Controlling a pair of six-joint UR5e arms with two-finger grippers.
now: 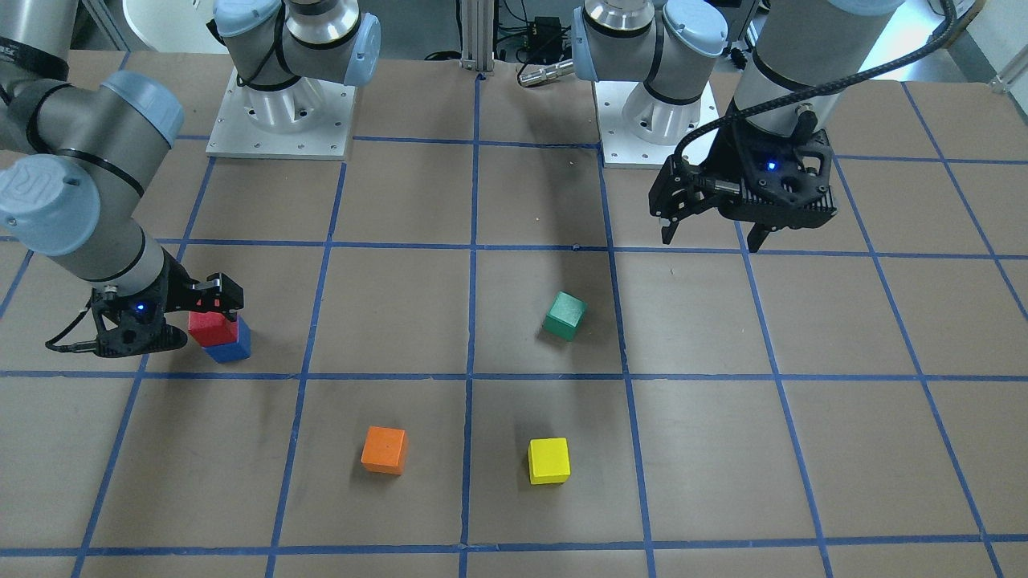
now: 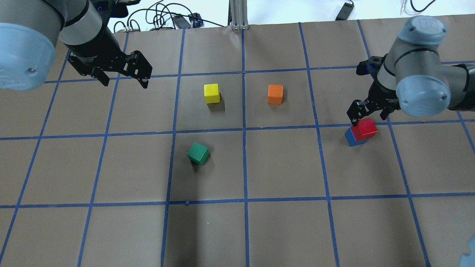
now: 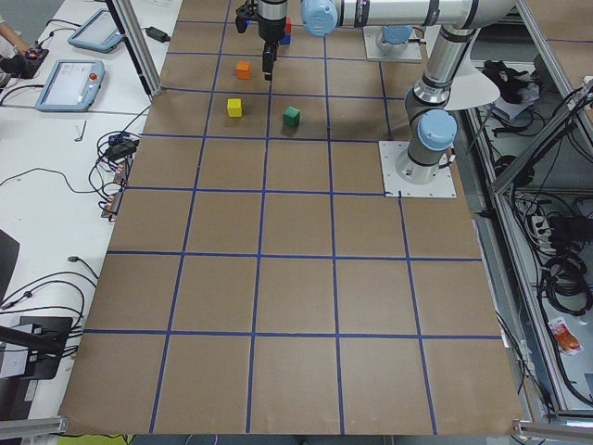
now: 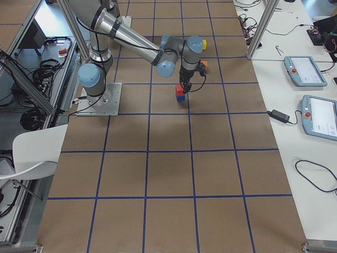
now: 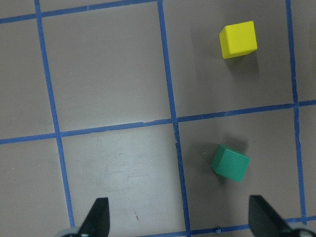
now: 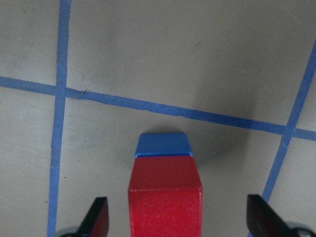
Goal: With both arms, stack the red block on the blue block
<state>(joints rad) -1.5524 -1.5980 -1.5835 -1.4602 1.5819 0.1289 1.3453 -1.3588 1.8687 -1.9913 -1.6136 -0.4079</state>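
The red block sits on top of the blue block, slightly offset, at the table's right side in the overhead view, where red covers most of blue. My right gripper is open, with its fingers spread wide on either side of the red block and not touching it. The blue block shows just beyond it. My left gripper is open and empty, hovering above the table's far left, away from the stack.
A green cube lies tilted near the middle. A yellow cube and an orange cube sit farther out. The left wrist view shows the green cube and the yellow cube below.
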